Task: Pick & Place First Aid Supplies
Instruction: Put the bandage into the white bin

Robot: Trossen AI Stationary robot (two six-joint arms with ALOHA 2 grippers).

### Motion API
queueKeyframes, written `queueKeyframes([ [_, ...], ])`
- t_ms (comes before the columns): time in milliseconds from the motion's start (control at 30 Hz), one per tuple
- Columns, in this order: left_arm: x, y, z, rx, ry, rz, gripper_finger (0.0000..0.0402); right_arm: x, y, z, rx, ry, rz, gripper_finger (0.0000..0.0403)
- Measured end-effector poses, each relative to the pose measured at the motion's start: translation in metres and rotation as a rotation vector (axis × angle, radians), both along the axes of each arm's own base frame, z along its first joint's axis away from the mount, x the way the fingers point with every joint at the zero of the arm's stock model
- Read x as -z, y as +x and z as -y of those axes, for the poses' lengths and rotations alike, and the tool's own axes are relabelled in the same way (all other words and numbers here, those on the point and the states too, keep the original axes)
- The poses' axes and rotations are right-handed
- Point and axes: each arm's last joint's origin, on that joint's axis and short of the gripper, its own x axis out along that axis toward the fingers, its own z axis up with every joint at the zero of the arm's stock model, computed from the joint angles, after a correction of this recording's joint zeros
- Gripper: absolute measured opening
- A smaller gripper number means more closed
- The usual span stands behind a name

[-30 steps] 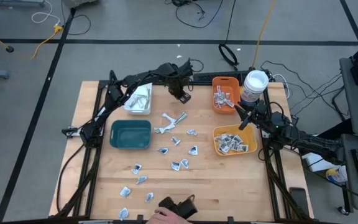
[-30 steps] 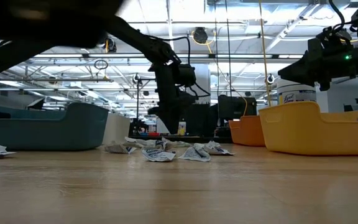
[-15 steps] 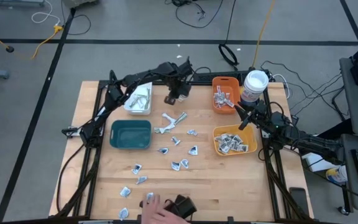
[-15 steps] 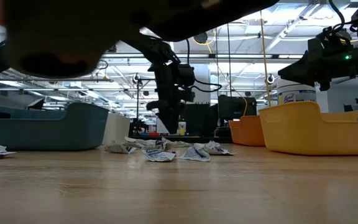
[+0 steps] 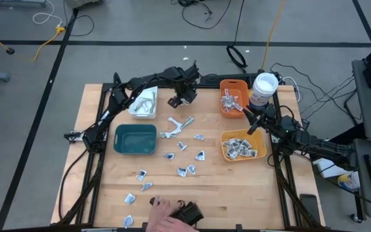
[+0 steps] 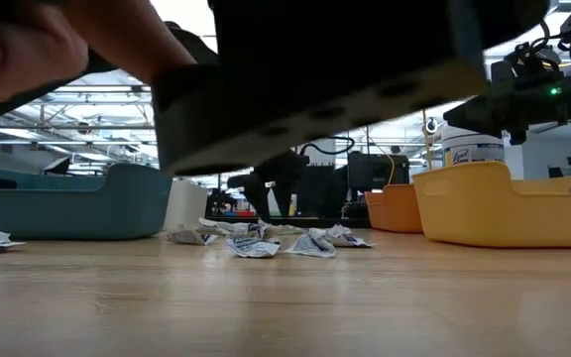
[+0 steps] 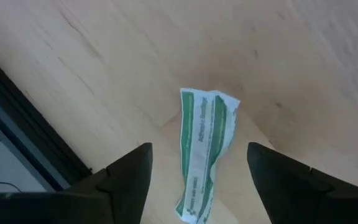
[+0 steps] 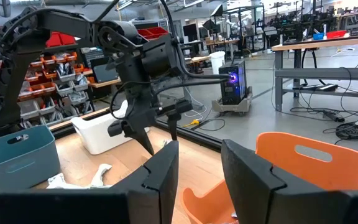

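Packet [image 7: 202, 149] lies between left end effector's open fingers on the table [image 5: 95, 109].

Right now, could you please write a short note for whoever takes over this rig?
Left gripper is at the table's far side, between the white bin and orange bin, and is open over a green-printed strip.
Right gripper waits open between the orange and yellow bin.
Done: some packets sit in the white, orange and yellow bins.
Left: loose packets scattered mid-table; teal bin looks empty.
A person's hand is at the near edge.
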Motion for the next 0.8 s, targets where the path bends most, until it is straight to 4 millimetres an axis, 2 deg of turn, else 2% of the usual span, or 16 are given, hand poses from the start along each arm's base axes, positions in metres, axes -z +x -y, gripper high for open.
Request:
queueKeyframes([
  [200,0.011,0.000,-0.002,0.008,-0.015,-0.013,0.0252,0.000,0.000,0.000,0.000,0.000,0.000,0.0118],
  [433,0.012,-0.005,-0.004,0.006,-0.075,-0.008,0.0211,0.000,0.000,0.000,0.000,0.000,0.000,0.0115],
  [567,0.016,-0.006,-0.003,0.009,-0.104,-0.023,0.0164,0.000,0.000,0.000,0.000,0.000,0.000,0.0115],
  [800,0.016,-0.012,-0.004,0.000,-0.179,-0.034,0.0053,0.000,0.000,0.000,0.000,0.000,0.000,0.0116],
])
